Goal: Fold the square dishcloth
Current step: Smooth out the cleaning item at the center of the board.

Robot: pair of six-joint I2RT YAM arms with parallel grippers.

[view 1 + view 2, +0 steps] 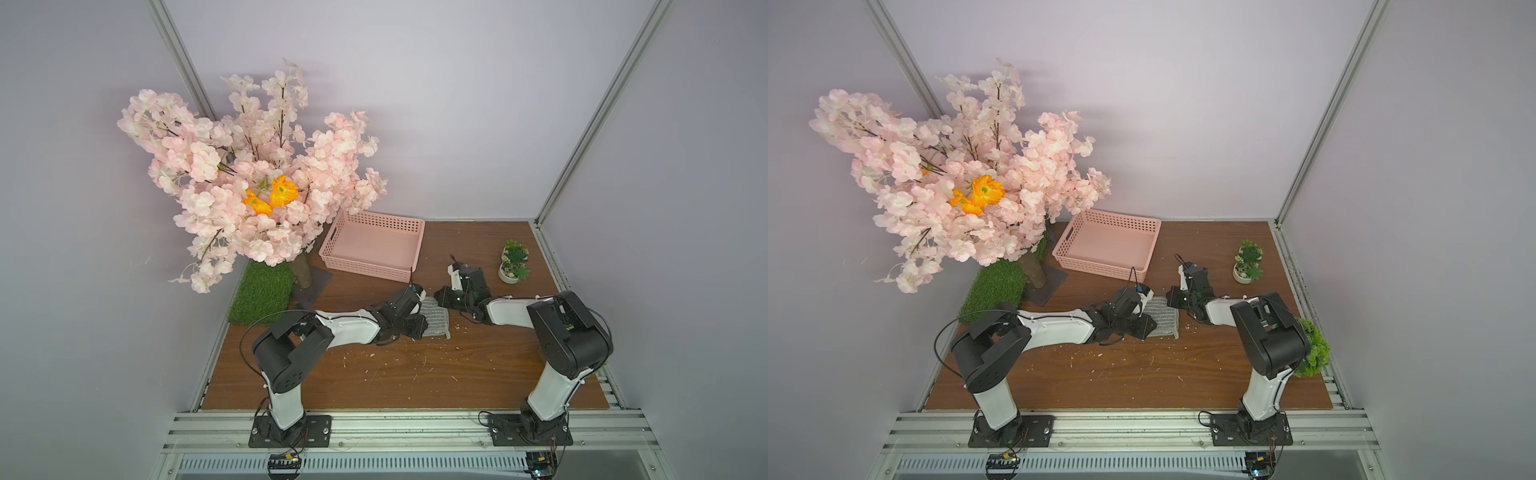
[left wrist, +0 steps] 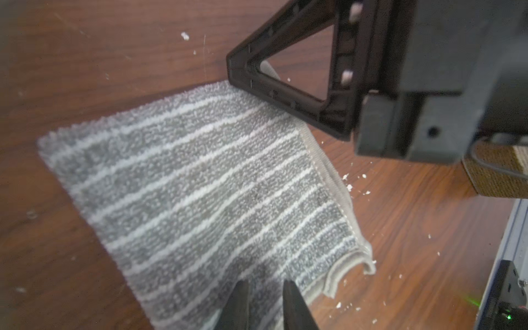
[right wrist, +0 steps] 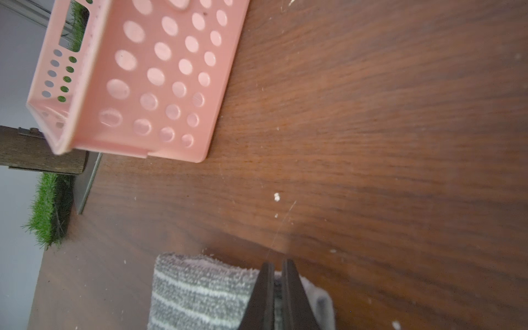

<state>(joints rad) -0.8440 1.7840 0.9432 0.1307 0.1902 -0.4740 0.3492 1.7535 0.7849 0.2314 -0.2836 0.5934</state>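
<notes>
The square dishcloth (image 1: 436, 320) (image 1: 1165, 318) lies folded on the wooden table between my two arms, grey with whitish stripes. In the left wrist view the dishcloth (image 2: 200, 185) shows stacked layers along one edge. My left gripper (image 1: 417, 325) (image 2: 265, 285) rests over its near-left part with the fingertips a little apart, and the cloth lies flat between them. My right gripper (image 1: 439, 300) (image 3: 277, 265) is shut on the far edge of the dishcloth (image 3: 200, 291), with fabric showing between the jaws. One of its black fingers (image 2: 285, 97) touches that far edge.
A pink perforated basket (image 1: 365, 266) (image 3: 137, 85) stands behind the cloth. A pink blossom tree (image 1: 249, 174) beside a grass mat (image 1: 262, 295) fills the back left. A small potted succulent (image 1: 513, 262) sits at the back right. A leafy plant (image 1: 1314, 349) is behind the right arm. White crumbs dot the table.
</notes>
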